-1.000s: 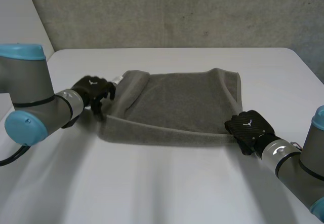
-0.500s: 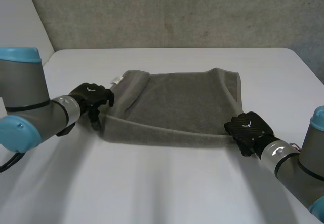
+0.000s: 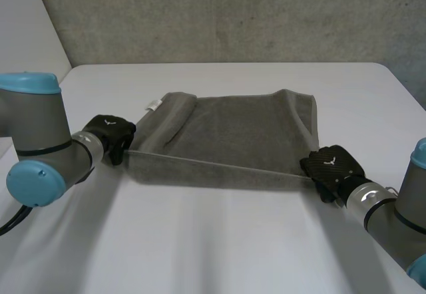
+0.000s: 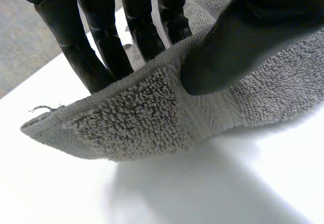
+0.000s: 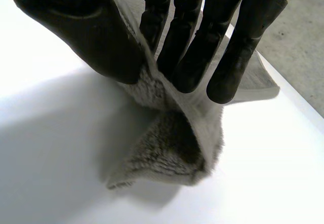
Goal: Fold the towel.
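Observation:
A grey towel lies spread on the white table, its near edge lifted and stretched taut between my two hands. My left hand is shut on the towel's near left corner; in the left wrist view the thumb presses the towel corner against the fingers. My right hand is shut on the near right corner; in the right wrist view the thumb and fingers pinch the towel corner. The far left part of the towel is folded over with a small white tag.
A grey wall stands behind the table's far edge. Bare white table surface lies in front of the towel and to both sides.
My left hand has closed on the near left corner. The towel's near edge, slack before, is now pulled straight between both hands. The right hand shifted slightly.

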